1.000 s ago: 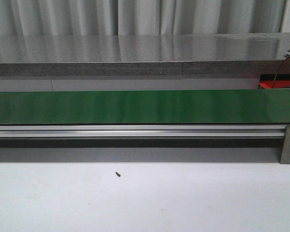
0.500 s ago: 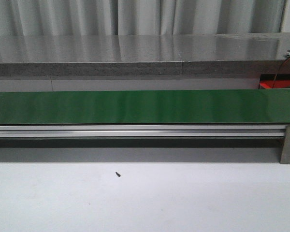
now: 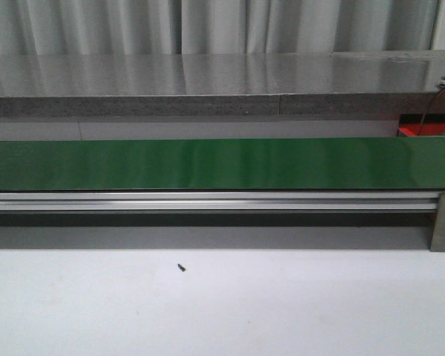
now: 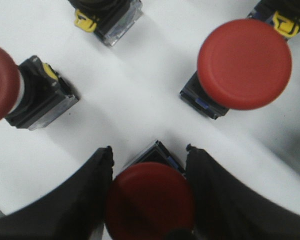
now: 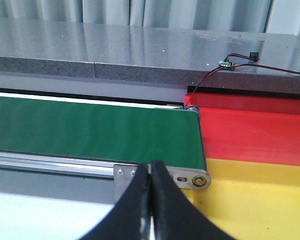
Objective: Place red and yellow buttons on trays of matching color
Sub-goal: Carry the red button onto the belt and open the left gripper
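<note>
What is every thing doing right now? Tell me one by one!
Left gripper: open, its fingers on either side of a red button.
Red button between the fingers: upright, not lifted yet.
Two other red buttons: upright, standing free.
Right gripper: shut, holding nothing.
Green belt: bare.
Red tray: bare.
Yellow tray: bare.

Across the front view nothing has changed: the green belt (image 3: 208, 163) lies bare as before, and the dark speck (image 3: 181, 268) on the table (image 3: 282, 311) has not moved.
</note>
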